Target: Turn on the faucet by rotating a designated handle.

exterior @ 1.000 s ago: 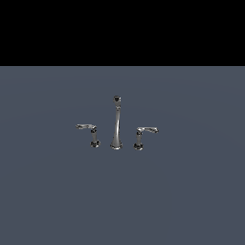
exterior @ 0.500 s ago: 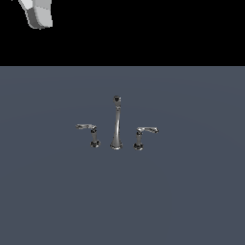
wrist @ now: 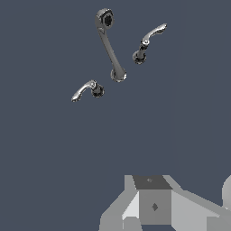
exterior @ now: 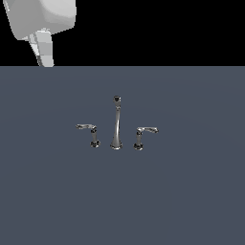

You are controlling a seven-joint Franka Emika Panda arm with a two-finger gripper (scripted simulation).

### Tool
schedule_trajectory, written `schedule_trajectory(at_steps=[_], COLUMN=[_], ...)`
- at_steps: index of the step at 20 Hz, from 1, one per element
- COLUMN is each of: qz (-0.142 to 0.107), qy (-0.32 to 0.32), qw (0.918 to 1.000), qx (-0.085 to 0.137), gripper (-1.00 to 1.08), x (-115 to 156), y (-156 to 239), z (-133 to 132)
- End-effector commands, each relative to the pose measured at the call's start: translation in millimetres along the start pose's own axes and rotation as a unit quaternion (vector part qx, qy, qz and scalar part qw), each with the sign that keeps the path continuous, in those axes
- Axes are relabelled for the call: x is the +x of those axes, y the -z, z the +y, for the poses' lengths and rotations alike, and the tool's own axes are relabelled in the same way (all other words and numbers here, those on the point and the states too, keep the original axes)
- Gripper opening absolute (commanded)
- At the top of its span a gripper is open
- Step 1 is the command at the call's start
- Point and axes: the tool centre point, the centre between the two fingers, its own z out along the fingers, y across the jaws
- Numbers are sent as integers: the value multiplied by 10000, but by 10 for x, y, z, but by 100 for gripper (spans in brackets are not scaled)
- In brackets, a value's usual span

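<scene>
The chrome faucet (exterior: 116,123) stands mid-floor: a tall slim spout with a dark tip and two short lever handles. The handle (exterior: 89,129) is at the exterior view's left, its lever pointing left. The twin handle (exterior: 143,132) points right. My gripper (exterior: 44,56) hangs high at the exterior view's upper left, far from the faucet and touching nothing. In the wrist view the spout (wrist: 109,47), the handle (wrist: 85,90) and the twin (wrist: 149,41) show well beyond my gripper (wrist: 153,210). The jaws' gap is not clear.
The faucet stands on a flat dark grey-blue surface (exterior: 191,191) that ends at a straight far edge against a black background. Nothing else shows on the surface.
The gripper has come into the exterior view from the upper left corner and dropped lower and rightward. One second ago it was out of view. The faucet has not moved.
</scene>
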Motion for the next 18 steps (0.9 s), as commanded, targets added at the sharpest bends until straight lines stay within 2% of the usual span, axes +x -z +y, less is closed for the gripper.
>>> schedule_trajectory(at_steps=[1,9,18], qz=[-9,-29,-42], qy=[-251,-975,-1708], qw=[9997,9952,9853], qx=[6,9,4], gripper=[-100,-100,-100], x=[27,147,318], y=[-121,-474,-836], z=[-106,-403,-680])
